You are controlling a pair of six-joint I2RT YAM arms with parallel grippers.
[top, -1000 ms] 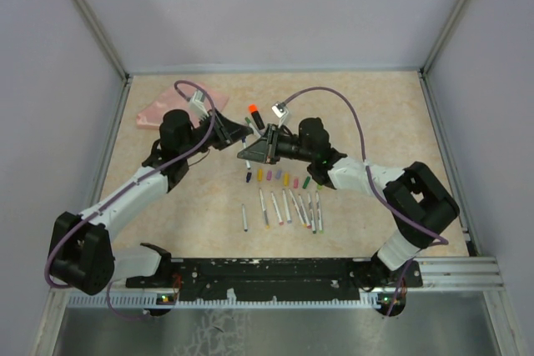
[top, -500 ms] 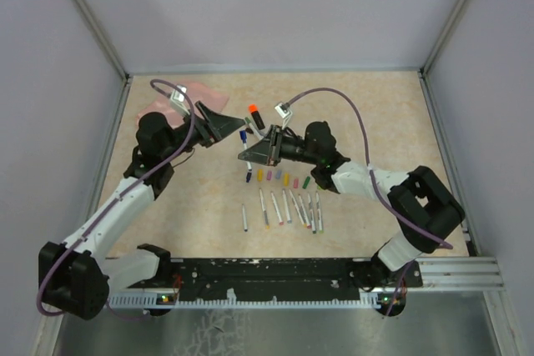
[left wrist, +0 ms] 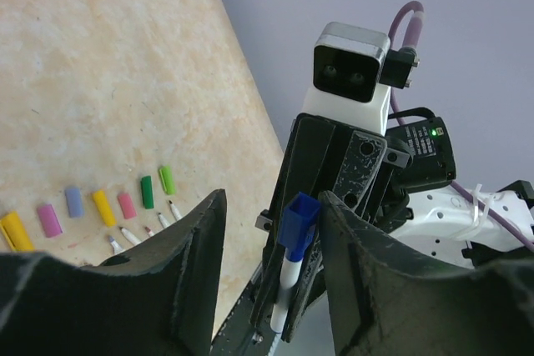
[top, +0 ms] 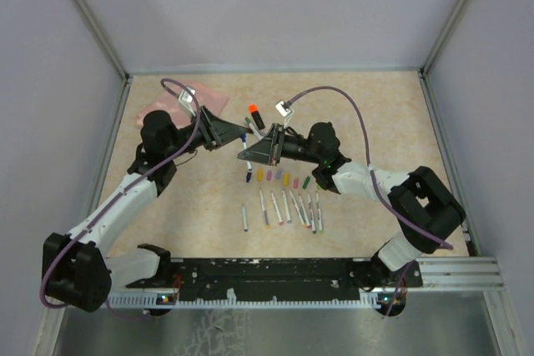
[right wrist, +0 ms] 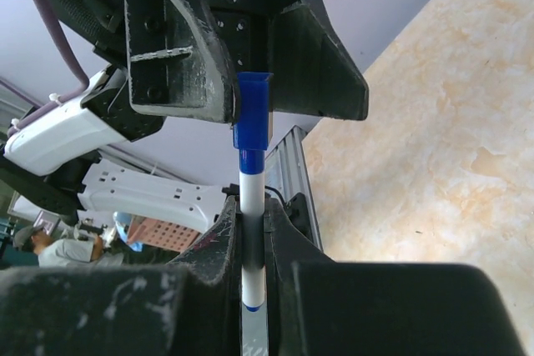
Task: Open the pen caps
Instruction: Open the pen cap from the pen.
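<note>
- Top view: against the frame half a second earlier, the left gripper (top: 236, 132) is found shifted back toward the right gripper (top: 250, 151), above the middle of the beige speckled worktop (top: 384, 114). The right arm is hardly changed. The blue plastic cap (top: 243, 134) is still in place between the two grippers.
- Top view, surroundings: a row of loose coloured plastic caps (top: 279, 178) is laid out mid-worktop. Uncapped thin white pens (top: 288, 208) are set just beyond it toward the near edge. An orange plastic cap (top: 252, 109) is seen past the grippers toward the far edge. A flat pink pouch (top: 204, 95) lies near the far left corner, partly covered by the left arm's cable.
- Left wrist view: the left jaws are parted wider than the blue cap. The cap is seen between the black fingers (left wrist: 196, 273), close to one and apart from the other; contact cannot be told. The space behind is filled by the right gripper's body.
- Right wrist view: the right gripper is clamped on a thin white pen barrel (right wrist: 251, 198). The blue cap is carried on the barrel's end, beyond the fingertips, and is flanked by the left gripper's fingers.
</note>
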